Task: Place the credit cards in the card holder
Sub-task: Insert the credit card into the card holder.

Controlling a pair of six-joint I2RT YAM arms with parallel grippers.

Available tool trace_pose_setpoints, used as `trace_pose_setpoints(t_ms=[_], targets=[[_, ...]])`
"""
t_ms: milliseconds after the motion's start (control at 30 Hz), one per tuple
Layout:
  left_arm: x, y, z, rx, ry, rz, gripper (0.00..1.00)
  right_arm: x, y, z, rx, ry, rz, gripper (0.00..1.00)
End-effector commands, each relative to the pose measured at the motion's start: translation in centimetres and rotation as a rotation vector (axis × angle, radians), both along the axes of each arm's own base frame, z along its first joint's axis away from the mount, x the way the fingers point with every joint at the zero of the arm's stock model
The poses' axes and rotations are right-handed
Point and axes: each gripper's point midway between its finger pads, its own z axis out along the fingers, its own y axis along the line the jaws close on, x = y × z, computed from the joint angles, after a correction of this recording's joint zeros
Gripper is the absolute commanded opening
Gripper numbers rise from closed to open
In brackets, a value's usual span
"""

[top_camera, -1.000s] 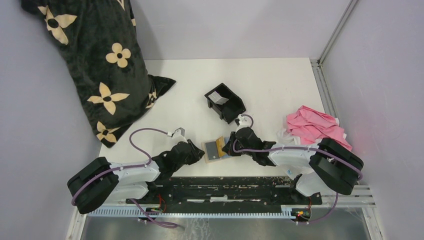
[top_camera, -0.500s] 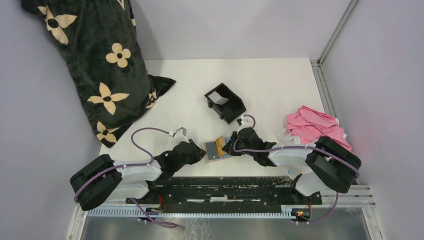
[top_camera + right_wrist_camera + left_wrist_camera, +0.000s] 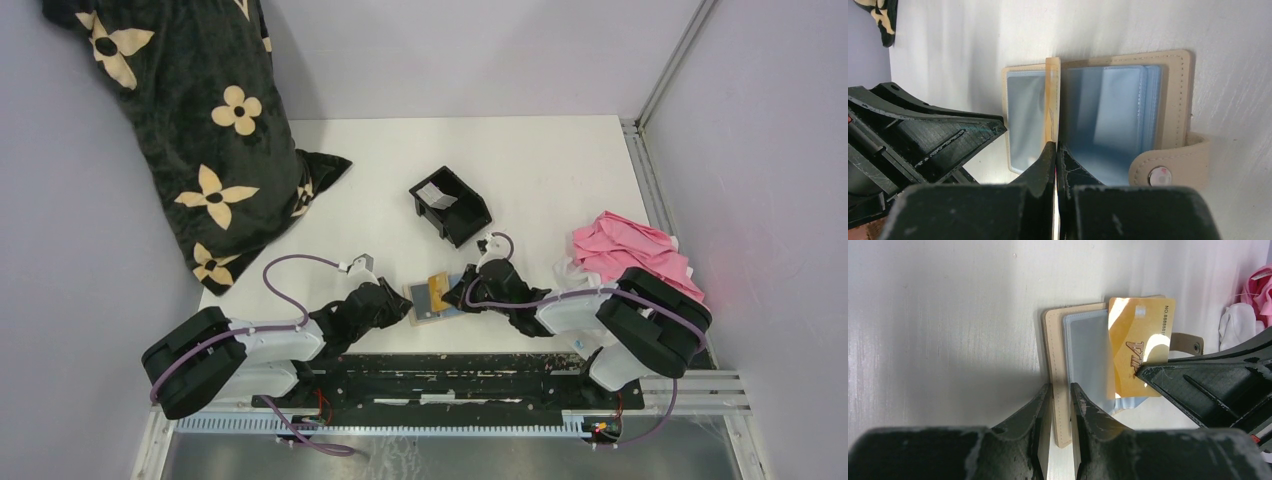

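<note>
The tan card holder [image 3: 424,300] lies open on the table between both arms, its clear sleeves up. My left gripper [image 3: 1061,387] is shut on the edge of its tan cover [image 3: 1055,355]. My right gripper [image 3: 1055,145] is shut on the golden-yellow credit card [image 3: 1140,340], seen edge-on [image 3: 1052,100] in the right wrist view. The card stands over the holder's fold, its lower edge at the sleeves [image 3: 1108,110]. I cannot tell whether it is inside a sleeve. The snap tab [image 3: 1168,170] sticks out to the right. A pale card [image 3: 436,195] lies in the black tray.
The black two-compartment tray [image 3: 462,218] sits just behind the holder. A pink cloth [image 3: 630,255] lies bunched at the right edge. A black floral blanket [image 3: 190,120] fills the back left corner. The arms' black base rail [image 3: 450,375] runs along the near edge.
My right gripper has edged left with the golden card, so more of its face now shows over the holder. The left gripper has kept its hold and its place.
</note>
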Motion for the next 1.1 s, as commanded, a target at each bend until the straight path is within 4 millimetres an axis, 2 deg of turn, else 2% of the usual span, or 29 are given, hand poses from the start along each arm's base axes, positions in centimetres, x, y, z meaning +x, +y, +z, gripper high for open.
trace_pose_setpoints(t_ms=[0,333,1067], targets=[[-0.5,1.1,-1.3,0.034,0.050,0.046,0.28,-2.6,-2.2,-3.8,-0.098,0.092,0.029,0.01],[-0.6,1.3,-1.4,0.035,0.050,0.049,0.28,-3.4,-3.1,-4.3,-0.086,0.111,0.013,0.01],[-0.7,1.5,-1.8,0.057,0.049,0.045,0.27,-4.8,-2.9,-4.1,-0.084,0.144,0.001,0.01]])
